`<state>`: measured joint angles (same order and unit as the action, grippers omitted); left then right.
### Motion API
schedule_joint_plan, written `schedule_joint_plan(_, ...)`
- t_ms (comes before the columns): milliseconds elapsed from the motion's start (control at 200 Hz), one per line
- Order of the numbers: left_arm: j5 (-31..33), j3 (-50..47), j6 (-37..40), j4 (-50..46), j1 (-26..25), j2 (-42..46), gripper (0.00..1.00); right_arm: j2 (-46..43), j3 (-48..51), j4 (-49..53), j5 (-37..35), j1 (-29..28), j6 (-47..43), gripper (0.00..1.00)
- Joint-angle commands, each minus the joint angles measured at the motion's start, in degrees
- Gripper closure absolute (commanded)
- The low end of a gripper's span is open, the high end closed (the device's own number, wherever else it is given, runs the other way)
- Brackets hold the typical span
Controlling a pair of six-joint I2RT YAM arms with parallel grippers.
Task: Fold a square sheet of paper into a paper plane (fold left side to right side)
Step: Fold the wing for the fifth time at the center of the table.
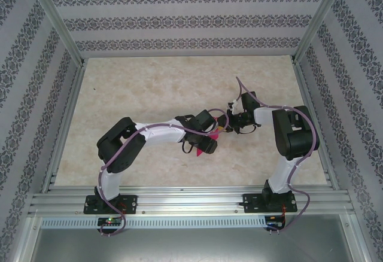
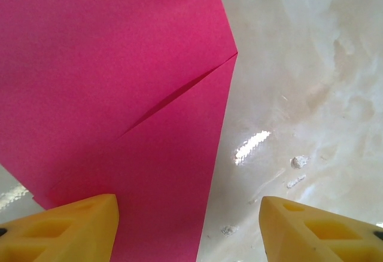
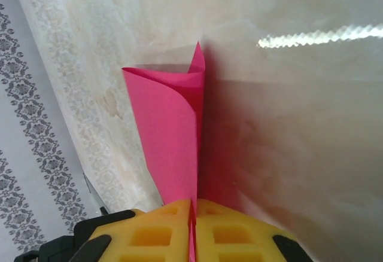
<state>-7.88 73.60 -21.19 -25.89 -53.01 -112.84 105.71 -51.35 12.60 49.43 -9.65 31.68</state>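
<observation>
The magenta-pink sheet of paper (image 2: 108,82) lies on the table under my left gripper (image 2: 188,214), with a diagonal folded edge across it. That gripper is open: one yellow finger (image 2: 72,226) hovers over the paper and the other over bare table, just past the paper's right edge. My right gripper (image 3: 192,214) is shut on an edge of the same paper (image 3: 170,130), which rises from the pinch in a curl. From above, only small pink corners (image 1: 213,136) peek out beneath the left gripper (image 1: 206,142), and the right gripper (image 1: 226,129) meets it from the right.
The beige marbled table (image 1: 149,88) has free room to the left and back. Aluminium rails (image 1: 179,199) run along the near edge, and patterned walls (image 1: 179,23) close in the sides and back. Small white specks (image 2: 298,161) dot the table by the paper.
</observation>
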Motion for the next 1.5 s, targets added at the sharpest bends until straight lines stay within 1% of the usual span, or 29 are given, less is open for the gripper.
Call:
schedule_joint_plan(0, 2.18, 0.93, 0.72, -1.71, -0.86, -0.25, 0.36, 0.38, -1.18, 0.86, -0.17, -0.11, 0.27, 0.82)
schedule_joint_plan(105, 2.61, 0.84, 0.79, -1.69, -0.86, 0.32, 0.35, -0.28, -0.54, 1.67, 0.29, 0.07, 0.16, 0.75)
schedule_joint_plan(315, 2.43, 0.08, 0.75, -0.64, -0.86, 1.05, 0.35, -2.45, 1.48, 4.14, 0.49, 0.07, -1.11, 0.67)
schedule_joint_plan(465, 2.34, -1.04, 0.73, 0.74, -0.86, 1.90, 0.34, -3.12, 3.21, 5.66, 0.02, 0.12, -2.92, 0.64)
schedule_joint_plan(639, 1.98, -2.20, 0.70, 2.57, -0.79, 2.94, 0.34, -3.85, 5.01, 3.99, 0.47, -0.09, -2.99, 0.63)
schedule_joint_plan(679, 2.15, -2.24, 0.66, 2.60, -0.86, 2.97, 0.34, -3.72, 5.06, 3.77, 0.62, -0.30, -2.77, 0.64)
schedule_joint_plan(779, 2.34, -2.53, 0.86, 2.84, -0.81, 3.28, 0.33, -3.49, 5.08, 2.06, 1.58, -0.79, -1.51, 0.71)
schedule_joint_plan(864, 2.24, -3.07, 1.14, 3.56, -0.78, 3.54, 0.33, -3.77, 4.88, 1.79, 1.92, -0.90, -0.92, 0.74)
schedule_joint_plan(989, 2.52, -3.36, 1.46, 3.65, -0.80, 3.94, 0.32, -4.45, 3.93, 4.01, 1.90, -0.76, -1.35, 0.89)
schedule_joint_plan(1044, 2.62, -3.63, 1.80, 3.70, -0.85, 4.11, 0.31, -4.68, 3.55, 4.43, 1.90, -0.67, -1.30, 0.93)
schedule_joint_plan(1364, 3.74, -4.87, 4.40, 3.92, -1.03, 5.26, 0.29, -5.85, 1.07, 7.24, 2.97, -0.66, 0.42, 0.94)
schedule_joint_plan(1494, 5.43, -4.72, 5.32, 3.44, -1.62, 5.39, 0.28, -5.98, 0.48, 7.36, 3.65, -0.68, 1.40, 0.94)
